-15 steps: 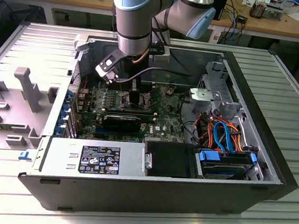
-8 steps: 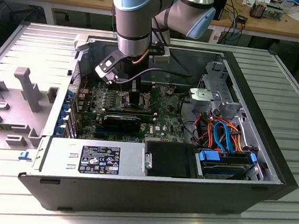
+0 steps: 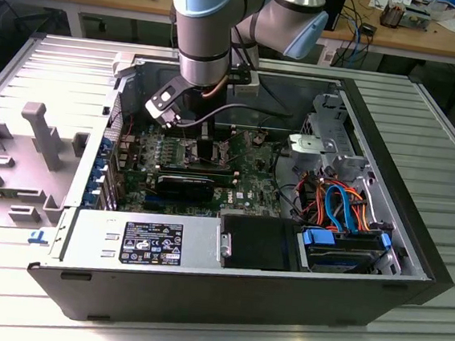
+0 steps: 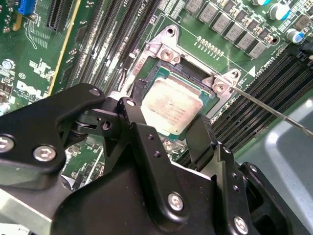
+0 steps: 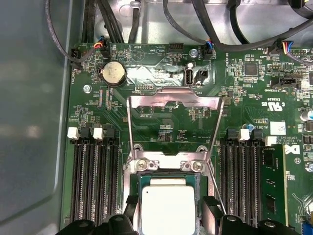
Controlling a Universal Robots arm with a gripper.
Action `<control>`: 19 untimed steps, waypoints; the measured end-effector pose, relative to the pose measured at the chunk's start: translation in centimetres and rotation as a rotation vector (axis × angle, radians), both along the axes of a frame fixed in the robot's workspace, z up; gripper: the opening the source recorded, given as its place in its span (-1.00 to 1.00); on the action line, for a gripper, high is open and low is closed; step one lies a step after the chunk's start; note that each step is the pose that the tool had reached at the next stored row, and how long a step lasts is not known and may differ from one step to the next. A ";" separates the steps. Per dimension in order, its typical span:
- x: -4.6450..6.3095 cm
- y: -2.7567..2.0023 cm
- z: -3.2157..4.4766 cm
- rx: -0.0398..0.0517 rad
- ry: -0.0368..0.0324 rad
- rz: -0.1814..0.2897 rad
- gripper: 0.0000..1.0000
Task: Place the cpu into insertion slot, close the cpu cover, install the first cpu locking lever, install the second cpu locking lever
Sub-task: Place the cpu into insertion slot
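Note:
The cpu [image 4: 171, 104], a flat square chip with a dull silver top, lies level in or just over the insertion slot [image 4: 165, 51], between my gripper's two black fingers [image 4: 199, 131]. My gripper [image 4: 170, 110] is shut on the chip's two opposite edges. In the first wrist view the cpu [image 5: 168, 205] shows between the fingertips of my gripper [image 5: 171, 211], below the slot's silver rim [image 5: 168, 165]. The cpu cover [image 5: 171, 99] stands flipped open beyond the slot. Two thin wire levers [image 5: 129, 127] [image 5: 216, 128] are raised. In the exterior view my gripper [image 3: 206, 140] hangs low over the green board.
Long black memory slots [image 5: 95, 181] [image 5: 242, 176] flank the socket on both sides. A coin battery [image 5: 112, 72] and cable plugs sit past the cover. In the exterior view a power supply [image 3: 144, 239], a black drive bay [image 3: 257, 242] and coloured cables [image 3: 341, 202] fill the case's near side.

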State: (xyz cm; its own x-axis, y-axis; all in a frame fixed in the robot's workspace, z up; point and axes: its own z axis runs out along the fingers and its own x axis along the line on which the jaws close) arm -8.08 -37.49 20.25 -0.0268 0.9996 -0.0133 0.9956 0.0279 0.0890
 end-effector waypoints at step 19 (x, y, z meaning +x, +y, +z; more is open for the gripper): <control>0.0 0.61 -0.03 -0.0579 0.0002 0.001 0.23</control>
State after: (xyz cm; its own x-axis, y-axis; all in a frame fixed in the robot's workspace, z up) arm -8.08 -36.89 20.22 -0.0277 0.9971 -0.0711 0.9956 0.0339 0.0870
